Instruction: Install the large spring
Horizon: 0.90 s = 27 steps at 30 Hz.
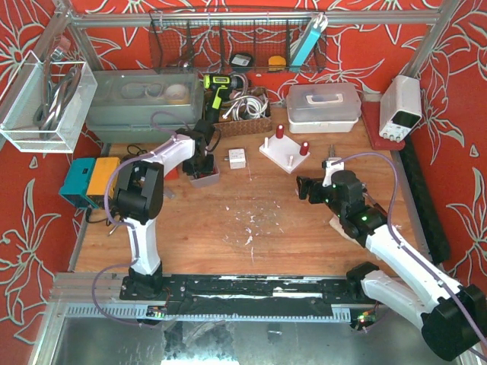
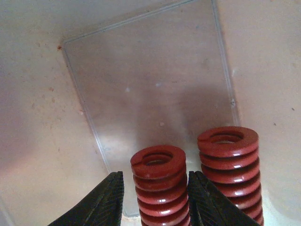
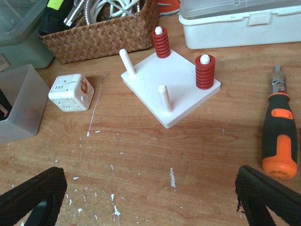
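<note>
Top external: left hand [image 1: 202,163] is down inside the small clear bin [image 1: 207,179], left of the white peg board [image 1: 275,152]. Right hand [image 1: 304,188] hovers over bare tabletop [image 1: 251,243], just short of the board.

Left wrist: two red springs stand upright in the bin. Left hand [image 2: 155,174] straddles the nearer spring [image 2: 157,188], jaws part-open. The right finger [image 2: 209,202] is almost on the coils, with a slim gap at the left one. Nothing is clamped yet. The second spring [image 2: 229,165] stands just beside it. Which one is the large spring, cannot tell from here.

Right wrist: right hand [image 3: 149,172] is wide open and empty. The board carries two springs already, and two pegs are bare, one [image 3: 163,96] near and one [image 3: 127,61] far.

Judgement: confirm the size first. Then close squarely on mid-coils, lift straight up clear of the neighbour and keep the spring vertical for the peg.
</note>
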{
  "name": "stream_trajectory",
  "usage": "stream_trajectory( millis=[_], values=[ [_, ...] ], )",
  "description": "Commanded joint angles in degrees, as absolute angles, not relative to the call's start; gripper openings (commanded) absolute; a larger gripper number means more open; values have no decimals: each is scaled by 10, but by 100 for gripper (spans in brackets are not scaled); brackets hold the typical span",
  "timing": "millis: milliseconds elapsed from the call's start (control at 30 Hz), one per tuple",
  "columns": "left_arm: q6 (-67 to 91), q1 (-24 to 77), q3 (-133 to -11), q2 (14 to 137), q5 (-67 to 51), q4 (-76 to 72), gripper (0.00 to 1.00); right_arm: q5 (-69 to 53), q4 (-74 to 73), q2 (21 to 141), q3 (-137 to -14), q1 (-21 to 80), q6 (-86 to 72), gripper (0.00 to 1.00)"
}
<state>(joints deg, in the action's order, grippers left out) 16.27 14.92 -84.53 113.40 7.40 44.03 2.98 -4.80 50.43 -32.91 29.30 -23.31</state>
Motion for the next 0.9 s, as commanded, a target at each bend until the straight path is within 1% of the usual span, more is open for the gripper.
stream_trajectory(
  millis=[0,433,667,867],
  values=[
    [157,145,-859,1155,76,464,42,44,-38,505,-321,296,-237,98],
    [166,144,-849,1191,68,442,40,50,-38,507,-320,296,-237,98],
    [166,144,-849,1181,72,435,31,50,-39,501,-319,296,-238,99],
    [156,142,-862,1136,95,424,21,55,-43,490,-319,296,-236,98]
  ],
)
